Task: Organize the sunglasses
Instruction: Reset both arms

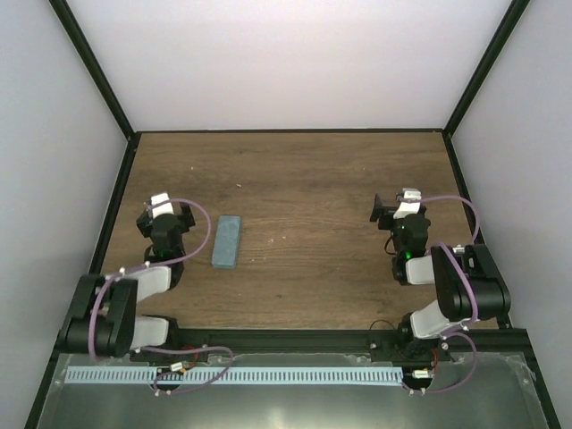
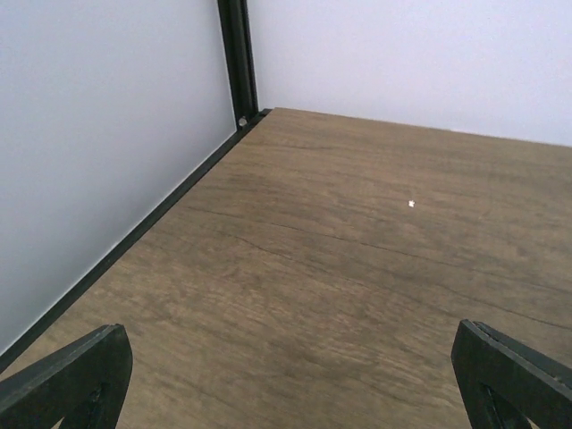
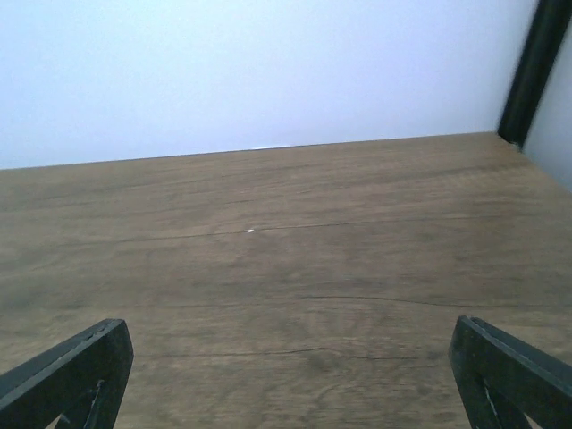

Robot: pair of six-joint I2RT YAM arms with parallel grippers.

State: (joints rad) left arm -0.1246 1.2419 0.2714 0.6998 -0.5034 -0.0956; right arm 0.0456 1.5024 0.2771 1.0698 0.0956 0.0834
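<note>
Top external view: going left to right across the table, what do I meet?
left gripper, jaws open → grey-blue oblong case, lying flat on the wood → right gripper, jaws open

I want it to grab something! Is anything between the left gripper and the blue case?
Nothing visible: only table lies between the open left gripper and the blue case. No sunglasses show.
</note>
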